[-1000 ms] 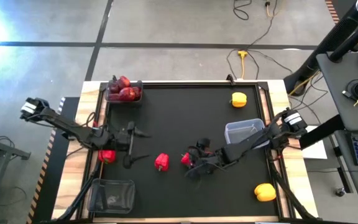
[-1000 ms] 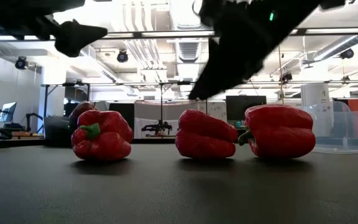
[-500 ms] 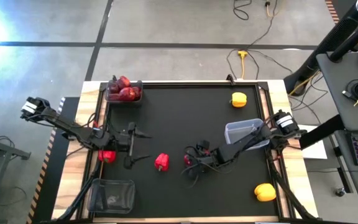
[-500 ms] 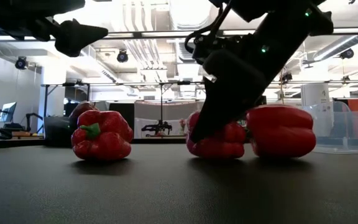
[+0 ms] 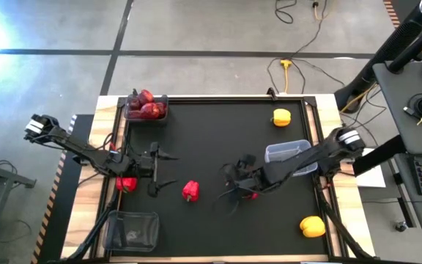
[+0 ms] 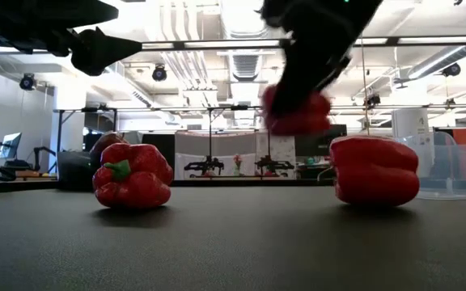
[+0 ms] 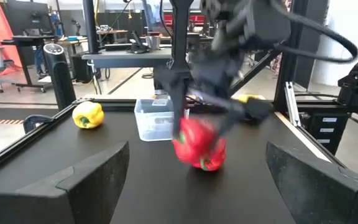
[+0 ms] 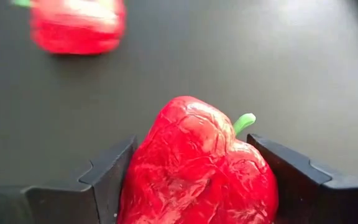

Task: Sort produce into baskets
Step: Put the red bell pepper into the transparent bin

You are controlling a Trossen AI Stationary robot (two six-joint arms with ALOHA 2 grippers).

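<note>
Peppers lay scattered over the black counter point(image 5: 211, 139) while the right gripper point(image 5: 251, 192) held one red pepper point(image 8: 197, 168) clear of the surface, near the counter's middle. Its two fingers point(image 8: 107, 177) pressed against the pepper's sides, and the green stem pointed away from the wrist. In the low view that pepper hung in the air under the dark arm, above and between two others resting on the counter.

A second red pepper point(image 5: 190, 191) sat just left of the lifted one, and a third red pepper point(image 5: 126, 184) lay near the left edge, partly under the left arm. The left gripper point(image 5: 154, 172) hovered over that side with its fingers spread wide and nothing between them.

The bluish-clear basket point(image 5: 288, 154) stood right of centre. A grey basket point(image 5: 146, 108) at the far left corner held several dark maroon fruits point(image 5: 145, 105); another grey basket point(image 5: 132, 230) stood at the near left corner. One yellow pepper point(image 5: 281, 116) lay at the far right, another yellow pepper point(image 5: 312, 226) at the near right.
</note>
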